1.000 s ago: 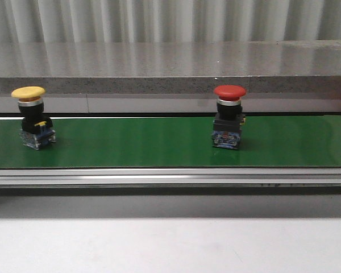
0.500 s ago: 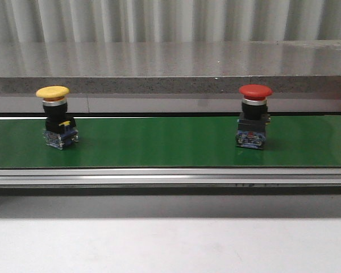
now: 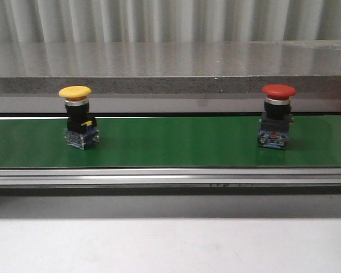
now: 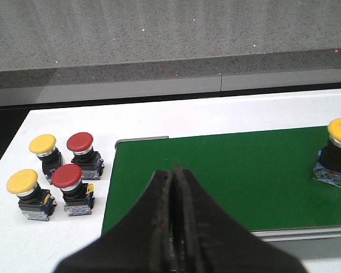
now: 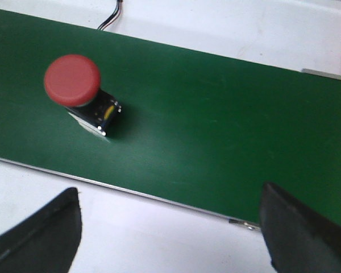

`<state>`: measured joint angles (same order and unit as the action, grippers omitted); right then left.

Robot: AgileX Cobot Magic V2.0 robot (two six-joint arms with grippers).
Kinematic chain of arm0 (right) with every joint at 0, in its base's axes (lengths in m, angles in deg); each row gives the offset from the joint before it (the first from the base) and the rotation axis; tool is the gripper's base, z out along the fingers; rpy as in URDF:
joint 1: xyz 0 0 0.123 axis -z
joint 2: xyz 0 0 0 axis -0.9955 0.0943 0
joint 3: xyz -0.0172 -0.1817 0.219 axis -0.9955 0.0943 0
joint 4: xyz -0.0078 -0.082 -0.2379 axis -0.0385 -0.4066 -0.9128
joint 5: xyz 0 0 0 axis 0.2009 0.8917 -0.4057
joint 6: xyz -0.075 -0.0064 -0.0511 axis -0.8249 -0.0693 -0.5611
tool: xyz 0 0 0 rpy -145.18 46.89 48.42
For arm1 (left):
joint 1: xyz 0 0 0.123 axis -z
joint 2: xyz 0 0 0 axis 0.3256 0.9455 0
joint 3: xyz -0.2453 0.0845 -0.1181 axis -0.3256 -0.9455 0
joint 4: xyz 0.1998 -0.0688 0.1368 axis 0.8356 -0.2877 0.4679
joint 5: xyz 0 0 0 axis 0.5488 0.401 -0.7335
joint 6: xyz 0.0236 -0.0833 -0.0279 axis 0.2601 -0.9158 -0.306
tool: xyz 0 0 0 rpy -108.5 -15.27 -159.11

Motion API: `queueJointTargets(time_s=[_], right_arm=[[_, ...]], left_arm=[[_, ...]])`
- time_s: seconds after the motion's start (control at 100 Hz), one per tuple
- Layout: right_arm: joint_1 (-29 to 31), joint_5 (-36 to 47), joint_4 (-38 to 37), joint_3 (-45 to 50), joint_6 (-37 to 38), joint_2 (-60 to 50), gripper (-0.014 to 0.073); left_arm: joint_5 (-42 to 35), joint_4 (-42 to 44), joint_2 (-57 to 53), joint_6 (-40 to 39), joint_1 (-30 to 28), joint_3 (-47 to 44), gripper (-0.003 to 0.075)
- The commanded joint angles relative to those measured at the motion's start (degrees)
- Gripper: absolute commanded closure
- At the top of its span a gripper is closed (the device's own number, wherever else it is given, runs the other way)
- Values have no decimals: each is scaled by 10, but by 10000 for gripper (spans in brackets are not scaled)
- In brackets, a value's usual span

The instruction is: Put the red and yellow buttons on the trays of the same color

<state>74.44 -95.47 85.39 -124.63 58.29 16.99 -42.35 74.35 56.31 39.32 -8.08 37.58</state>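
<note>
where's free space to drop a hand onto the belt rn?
Bare belt between the yellow button and the red button is the widest free stretch. The white table strip in front of the belt rail is bare too. Crowded: the four spare buttons off the belt's end near the left hand.

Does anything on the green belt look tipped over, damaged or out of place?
Nothing stands out. The yellow mushroom-cap push button and the red mushroom-cap push button both stand upright on the green conveyor belt, well apart from each other.
</note>
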Motion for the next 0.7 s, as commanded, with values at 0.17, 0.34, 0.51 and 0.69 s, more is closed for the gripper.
queueJointTargets(time_s=[0.17, 0.34, 0.51, 0.69], right_arm=[[-25, 39, 0, -69, -8, 103, -33], [-30, 40, 0, -97, -8, 150, -33], [-31, 47, 0, -115, -8, 182, -33], [-31, 71, -1, -125, -8, 219, -29]], left_arm=[[-43, 6, 3, -1, 5, 13, 740], [-43, 6, 3, -1, 5, 13, 740], [-43, 6, 3, -1, 5, 13, 740], [-43, 6, 3, -1, 5, 13, 740]])
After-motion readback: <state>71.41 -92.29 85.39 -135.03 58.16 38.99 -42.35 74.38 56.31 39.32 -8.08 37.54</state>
